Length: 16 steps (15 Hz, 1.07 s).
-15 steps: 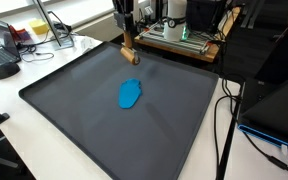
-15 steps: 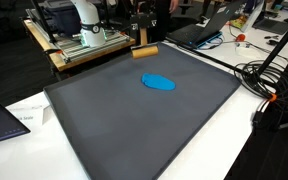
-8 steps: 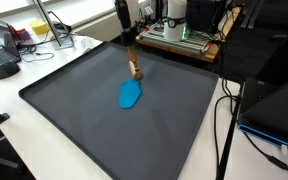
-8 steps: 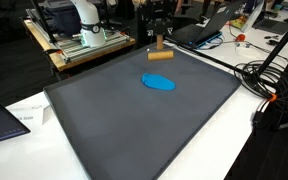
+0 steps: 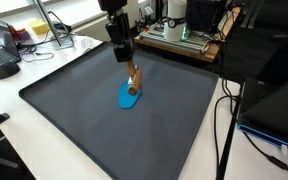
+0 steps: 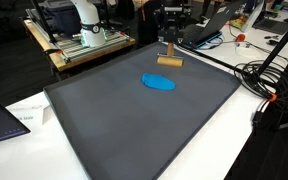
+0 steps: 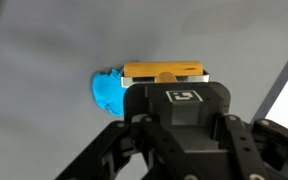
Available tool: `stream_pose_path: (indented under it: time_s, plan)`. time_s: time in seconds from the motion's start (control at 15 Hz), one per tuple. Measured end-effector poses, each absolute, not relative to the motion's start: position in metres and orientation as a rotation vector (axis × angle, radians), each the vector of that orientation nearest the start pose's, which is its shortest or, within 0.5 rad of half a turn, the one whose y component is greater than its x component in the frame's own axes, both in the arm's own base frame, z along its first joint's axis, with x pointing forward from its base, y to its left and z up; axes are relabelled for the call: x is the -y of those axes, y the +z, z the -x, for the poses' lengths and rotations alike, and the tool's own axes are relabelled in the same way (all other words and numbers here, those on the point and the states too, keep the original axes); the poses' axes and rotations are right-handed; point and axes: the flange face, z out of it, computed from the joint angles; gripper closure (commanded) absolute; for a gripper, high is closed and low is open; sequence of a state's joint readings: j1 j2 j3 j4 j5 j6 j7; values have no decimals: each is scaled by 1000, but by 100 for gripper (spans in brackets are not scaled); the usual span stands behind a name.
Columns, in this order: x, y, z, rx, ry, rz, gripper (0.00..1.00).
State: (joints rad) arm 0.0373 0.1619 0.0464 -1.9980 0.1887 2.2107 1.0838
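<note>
Wood by its look, the T-shaped tool (image 6: 169,61) should be light, stiff and sturdy. The gripper (image 6: 169,42) has its jaws clamped on the upright stem, the natural hold. The tool hangs near the dark mat's (image 6: 134,125) robot-side edge, close to a blue patch (image 6: 159,83).

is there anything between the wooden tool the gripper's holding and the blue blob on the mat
Nothing visible does. The gripper holds the wooden tool close to the blue blob, and in an exterior view only bare dark mat shows between them.
</note>
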Motion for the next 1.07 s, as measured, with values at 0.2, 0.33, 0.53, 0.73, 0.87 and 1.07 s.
stream_pose_path:
  time_s: [0.2, 0.33, 0.53, 0.73, 0.87, 1.07]
  plan:
    - [-53, 368, -600, -1673, 91, 2494, 53]
    - [-51, 358, -602, -1684, 107, 2499, 53]
    - [-52, 358, -601, -1683, 108, 2501, 53]
    - [-52, 357, -601, -1683, 109, 2501, 78]
    - [-51, 351, -602, -1690, 121, 2504, 78]
    - [-45, 335, -603, -1714, 140, 2505, 78]
